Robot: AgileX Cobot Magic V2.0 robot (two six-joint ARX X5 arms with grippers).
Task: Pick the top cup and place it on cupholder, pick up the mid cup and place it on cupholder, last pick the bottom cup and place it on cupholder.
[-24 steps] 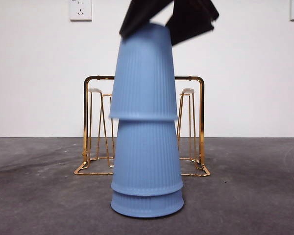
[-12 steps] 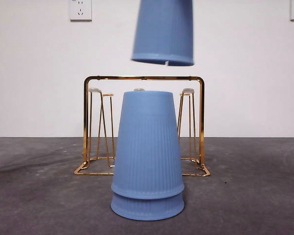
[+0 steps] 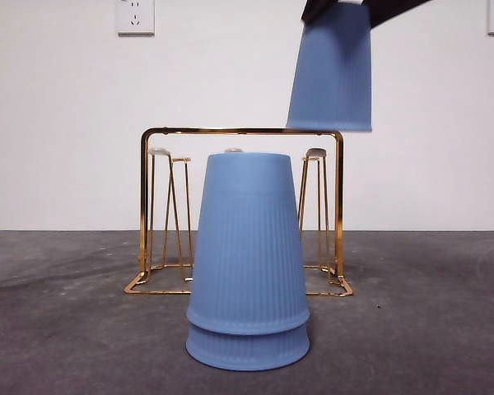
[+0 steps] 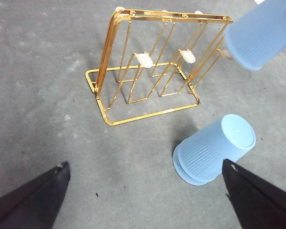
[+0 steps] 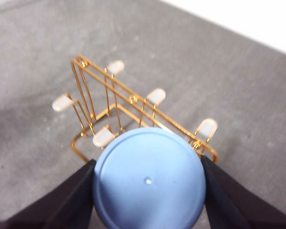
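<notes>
My right gripper [image 3: 346,6] is shut on the top cup [image 3: 331,70], a ribbed blue cup held upside down in the air above the right end of the gold wire cupholder [image 3: 240,132]. In the right wrist view the cup's base [image 5: 148,183] fills the gap between the jaws, with the cupholder's white-tipped prongs [image 5: 155,97] beneath it. The mid cup [image 3: 249,239] stands upside down over the bottom cup [image 3: 247,347] in front of the cupholder. My left gripper [image 4: 145,183] is open, high above the table, looking down on the stack [image 4: 214,149] and the cupholder [image 4: 152,62].
The grey table [image 3: 66,329] runs back to a white wall with sockets [image 3: 135,16]. The two stacked cups stand between the camera and the cupholder's middle.
The top cup came off the stack, rose, and has now moved to the right, over the cupholder's right end. The lower two cups have stayed put.
</notes>
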